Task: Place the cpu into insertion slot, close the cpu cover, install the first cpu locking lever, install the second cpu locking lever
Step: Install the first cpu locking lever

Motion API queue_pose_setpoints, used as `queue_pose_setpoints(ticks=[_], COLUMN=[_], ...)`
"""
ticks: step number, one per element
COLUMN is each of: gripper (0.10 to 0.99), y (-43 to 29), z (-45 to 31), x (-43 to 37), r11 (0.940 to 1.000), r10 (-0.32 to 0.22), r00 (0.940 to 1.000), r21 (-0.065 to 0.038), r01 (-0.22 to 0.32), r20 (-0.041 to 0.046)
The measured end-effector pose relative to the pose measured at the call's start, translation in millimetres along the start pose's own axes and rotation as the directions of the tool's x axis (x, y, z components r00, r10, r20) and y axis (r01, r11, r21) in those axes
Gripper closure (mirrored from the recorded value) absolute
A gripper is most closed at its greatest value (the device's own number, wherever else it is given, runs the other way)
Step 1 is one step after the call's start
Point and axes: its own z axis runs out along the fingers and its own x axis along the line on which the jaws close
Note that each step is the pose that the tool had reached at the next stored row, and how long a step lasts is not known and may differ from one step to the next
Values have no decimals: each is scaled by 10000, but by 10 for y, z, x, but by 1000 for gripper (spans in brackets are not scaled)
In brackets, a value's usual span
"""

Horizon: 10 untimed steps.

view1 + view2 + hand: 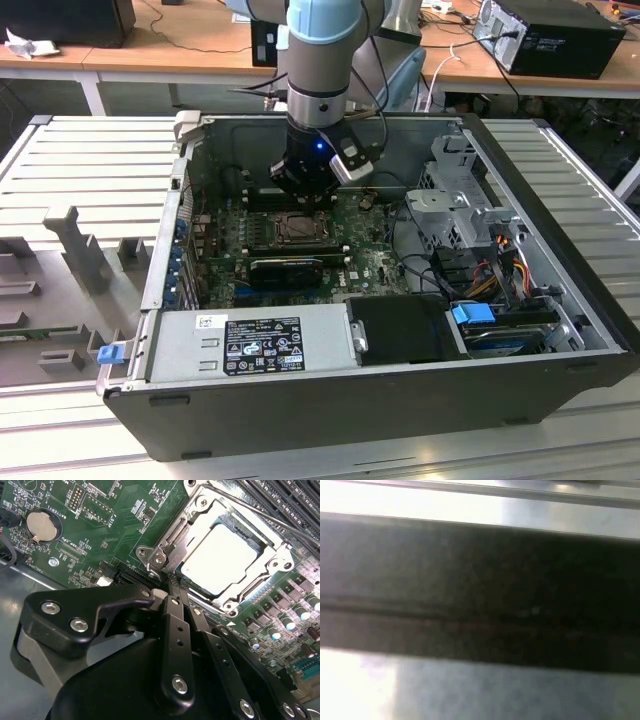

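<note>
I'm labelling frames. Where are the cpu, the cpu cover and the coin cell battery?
cpu (226,555), second wrist view, middle of its pale face.
cpu cover (186,536), second wrist view, frame edge beside the window.
coin cell battery (42,526), second wrist view, its round top.

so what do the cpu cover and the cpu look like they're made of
The cpu cover looks like bare stamped steel: grey, shiny, with bright glints along its folded edges. The cpu showing through its window seems to have a matte pale metal face, smooth and evenly lit, likely plated.
</note>
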Motion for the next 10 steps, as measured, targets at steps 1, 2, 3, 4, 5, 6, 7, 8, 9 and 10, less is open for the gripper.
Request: queue_pose_setpoints(ticks=[1,2,3,4,5,6,7,8,9,10], gripper=[980,980,980,980,980,980,980,980,980,980], y=[1,2,3,4,5,5,7,8,11,13], z=[2,3,5,7,7,4,-10,-40,-111,-153], x=[0,0,0,-1,-1,-1,-3,-3,-3,-3], r11=[10000,10000,10000,10000,10000,10000,10000,10000,10000,10000], r10=[0,-1,-1,0,0,0,-1,-1,-2,-1], r00=[10000,10000,10000,10000,10000,10000,10000,10000,10000,10000], r21=[-2,-8,-24,-40,-45,-47,-55,-53,-45,-45], r01=[0,1,1,0,0,0,1,1,2,1], r20=[0,1,3,7,8,9,16,14,8,8])
